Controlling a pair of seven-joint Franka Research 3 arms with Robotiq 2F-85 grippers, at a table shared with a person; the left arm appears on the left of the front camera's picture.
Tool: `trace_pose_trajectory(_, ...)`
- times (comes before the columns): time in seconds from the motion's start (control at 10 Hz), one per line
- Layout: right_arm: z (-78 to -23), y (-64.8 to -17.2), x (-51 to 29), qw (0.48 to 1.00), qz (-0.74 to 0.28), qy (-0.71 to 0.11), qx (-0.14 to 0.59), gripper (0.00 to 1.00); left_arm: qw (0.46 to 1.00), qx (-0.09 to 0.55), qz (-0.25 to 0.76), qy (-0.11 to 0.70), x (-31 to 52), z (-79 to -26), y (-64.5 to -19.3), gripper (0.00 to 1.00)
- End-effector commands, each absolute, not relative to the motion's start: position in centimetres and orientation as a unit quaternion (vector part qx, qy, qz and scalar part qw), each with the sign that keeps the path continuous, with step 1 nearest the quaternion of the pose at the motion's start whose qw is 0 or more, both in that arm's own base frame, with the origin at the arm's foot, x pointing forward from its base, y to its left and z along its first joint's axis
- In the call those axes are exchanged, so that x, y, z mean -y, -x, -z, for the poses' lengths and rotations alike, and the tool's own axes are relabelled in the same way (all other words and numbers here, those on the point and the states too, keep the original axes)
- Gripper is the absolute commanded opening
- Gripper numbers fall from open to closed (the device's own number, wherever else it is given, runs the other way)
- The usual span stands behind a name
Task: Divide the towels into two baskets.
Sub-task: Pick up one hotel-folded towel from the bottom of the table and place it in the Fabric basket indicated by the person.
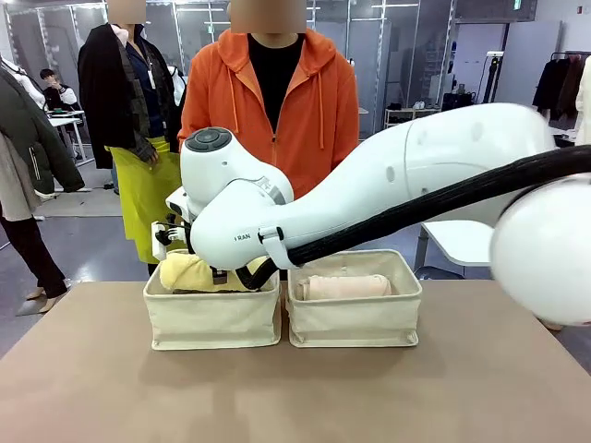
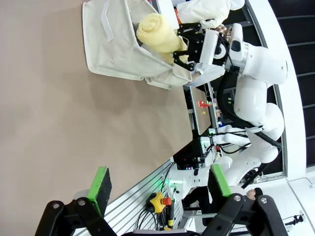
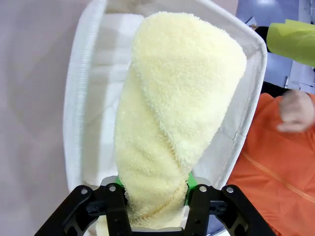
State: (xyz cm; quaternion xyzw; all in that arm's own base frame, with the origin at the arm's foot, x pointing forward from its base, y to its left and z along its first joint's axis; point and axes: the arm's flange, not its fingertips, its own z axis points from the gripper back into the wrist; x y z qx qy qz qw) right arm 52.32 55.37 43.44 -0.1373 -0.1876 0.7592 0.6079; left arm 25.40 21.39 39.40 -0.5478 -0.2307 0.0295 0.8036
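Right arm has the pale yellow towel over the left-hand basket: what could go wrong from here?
1. The right gripper pinches only one end of the pale yellow terry-cloth towel roll; its loosened outer layer may unroll or drape over the cream canvas basket's folded rim on release.
2. The soft basket wall could get dragged or tipped as the gripper withdraws.
3. A person's hand is near that basket; contact is possible.

Right arm [image 1: 369,198] hides the left basket's [image 1: 211,318] rear rim; person's hand [image 3: 297,111] at three o'clock blurred
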Motion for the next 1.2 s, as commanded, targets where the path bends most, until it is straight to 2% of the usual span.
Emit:
trace_pose_trajectory(0.0, -44.1, -54.4, -56.9, 0.613, -0.760, 0.131, 0.170, 0.42, 0.802, 0.230, -0.027, 0.551, -21.5, -39.8, -25.0, 1.00)
trace_pose_trajectory(0.1, -43.8, -54.9, -57.0, 0.615, -0.760, 0.129, 0.163, 0.42, 0.802, 0.230, -0.027, 0.551, -21.5, -39.8, -25.0, 1.00)
trace_pose_trajectory(0.3, -43.7, -55.0, -57.0, 0.616, -0.759, 0.128, 0.164, 0.74, 0.802, 0.230, -0.027, 0.551, -21.5, -39.8, -25.0, 1.00)
trace_pose_trajectory(0.5, -43.7, -54.6, -56.9, 0.617, -0.761, 0.124, 0.159, 1.00, 0.802, 0.230, -0.027, 0.551, -21.5, -39.8, -25.0, 1.00)
trace_pose_trajectory(0.9, -44.8, -53.0, -55.8, 0.631, -0.746, 0.133, 0.169, 1.00, 0.802, 0.230, -0.027, 0.551, -21.5, -39.8, -25.0, 1.00)
trace_pose_trajectory(1.1, -43.5, -54.4, -56.2, 0.620, -0.756, 0.129, 0.165, 1.00, 0.802, 0.230, -0.027, 0.551, -21.5, -39.8, -25.0, 1.00)
